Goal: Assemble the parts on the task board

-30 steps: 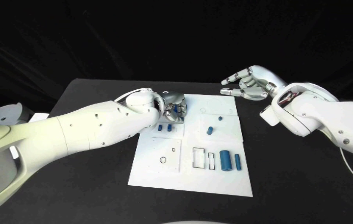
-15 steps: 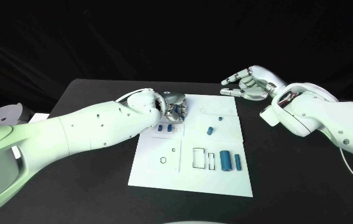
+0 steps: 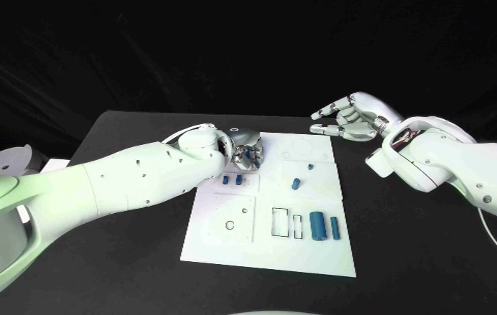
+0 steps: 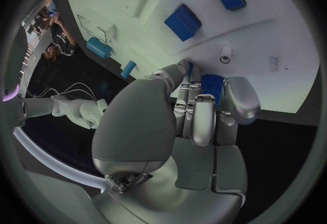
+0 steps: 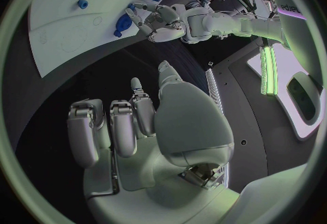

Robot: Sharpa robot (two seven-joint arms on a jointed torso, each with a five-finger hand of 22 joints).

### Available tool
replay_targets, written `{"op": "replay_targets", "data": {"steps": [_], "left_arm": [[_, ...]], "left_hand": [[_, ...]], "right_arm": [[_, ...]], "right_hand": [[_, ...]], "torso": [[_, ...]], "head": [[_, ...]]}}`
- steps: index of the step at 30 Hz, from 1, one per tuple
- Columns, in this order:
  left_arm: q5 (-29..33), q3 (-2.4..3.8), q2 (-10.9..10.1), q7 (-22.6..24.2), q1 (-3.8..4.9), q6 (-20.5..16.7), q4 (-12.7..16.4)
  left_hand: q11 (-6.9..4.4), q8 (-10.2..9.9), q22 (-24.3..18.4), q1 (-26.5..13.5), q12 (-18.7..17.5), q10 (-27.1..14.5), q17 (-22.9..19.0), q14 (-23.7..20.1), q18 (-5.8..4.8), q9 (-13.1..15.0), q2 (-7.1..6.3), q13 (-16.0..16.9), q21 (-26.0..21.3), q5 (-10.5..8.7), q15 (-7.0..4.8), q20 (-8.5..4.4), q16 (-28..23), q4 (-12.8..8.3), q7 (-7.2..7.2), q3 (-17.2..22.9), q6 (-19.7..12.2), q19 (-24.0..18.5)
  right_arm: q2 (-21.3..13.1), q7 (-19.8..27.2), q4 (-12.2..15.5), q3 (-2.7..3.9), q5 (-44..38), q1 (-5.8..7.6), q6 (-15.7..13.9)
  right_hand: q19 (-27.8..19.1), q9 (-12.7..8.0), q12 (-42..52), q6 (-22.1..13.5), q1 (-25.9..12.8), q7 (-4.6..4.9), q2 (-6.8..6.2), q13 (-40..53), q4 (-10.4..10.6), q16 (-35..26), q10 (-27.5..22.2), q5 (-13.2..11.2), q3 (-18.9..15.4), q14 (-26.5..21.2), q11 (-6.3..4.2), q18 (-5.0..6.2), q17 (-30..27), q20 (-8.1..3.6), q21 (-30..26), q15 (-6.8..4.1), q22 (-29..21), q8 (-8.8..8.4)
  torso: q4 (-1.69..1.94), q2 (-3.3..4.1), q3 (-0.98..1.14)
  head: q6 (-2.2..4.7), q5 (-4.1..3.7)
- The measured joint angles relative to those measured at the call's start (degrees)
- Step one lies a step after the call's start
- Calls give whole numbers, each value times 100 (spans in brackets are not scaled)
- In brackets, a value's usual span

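Light is falling from above onto the task board (image 3: 271, 247), so it is glowing bright against the black table (image 3: 414, 257) and the dark backdrop. Highlights are glinting on my left hand (image 3: 245, 151) and right hand (image 3: 350, 119). My fingers are shading the blue part (image 4: 211, 83) in my left grip. My wrist cameras are bending the board's straight edges.

Black-draped lab table (image 3: 135, 125)

overhead head view, two wrist close-ups
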Motion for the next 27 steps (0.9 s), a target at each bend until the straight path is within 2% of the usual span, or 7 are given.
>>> {"op": "replay_targets", "data": {"steps": [2,5,15,18,21,27], "left_arm": [[32,3,-38,9,-7,-42,17],[89,25,-134,17,-21,-106,91],[329,176,-544,22,5,-272,482],[418,210,-661,13,17,-294,579],[523,229,-801,-2,24,-318,679],[658,242,-999,-62,31,-322,737]], "left_hand": [[40,0,4,-11,-20,0,-3,-6,0,0,-11,0,7,0,6,0,0,-22,0,39,0,0],[39,-24,13,-22,-33,42,-12,-6,0,-7,-22,21,7,0,6,0,0,-41,23,71,23,0],[21,-24,43,-75,-80,103,-28,-6,0,-9,-75,28,35,0,6,0,0,-62,43,125,44,0],[40,-24,49,-75,-83,123,-28,-6,0,-9,-75,31,35,0,6,0,0,-63,22,125,65,0],[9,-24,60,-92,-83,154,-28,-6,0,-10,-92,36,35,0,6,0,0,-76,23,155,105,0],[9,-46,68,-108,-117,195,-39,-6,0,-10,-109,41,69,0,6,0,0,-71,22,165,106,0]], "right_arm": [[1,1,-1,0,0,0,0],[4,2,-4,0,0,-1,0],[16,7,-29,0,0,-3,1],[16,8,-38,0,0,-10,1],[16,9,-44,0,0,-16,2],[15,12,-56,0,2,-37,4]], "right_hand": [[0,0,0,0,0,0,0,0,0,0,0,0,0,0,0,0,0,0,0,0,0,0],[0,0,0,0,0,0,0,0,0,0,0,0,0,0,0,0,0,0,0,0,0,0],[0,0,0,0,0,0,0,1,0,0,0,0,0,0,0,0,-1,0,0,0,4,0],[0,0,0,0,0,0,0,2,0,0,0,0,0,0,0,0,-1,0,0,0,4,0],[0,0,0,0,0,0,0,4,0,0,0,0,0,0,0,0,-1,0,0,0,4,0],[0,0,0,0,0,0,0,2,0,0,0,0,0,0,0,0,2,0,0,0,4,0]], "torso": [[0,0,-1],[-1,-3,-2],[8,-10,-4],[20,-12,-10],[37,-14,-11],[83,-29,-25]], "head": [[8,1],[17,-5],[51,-16],[57,-17],[61,-10],[62,-40]]}}
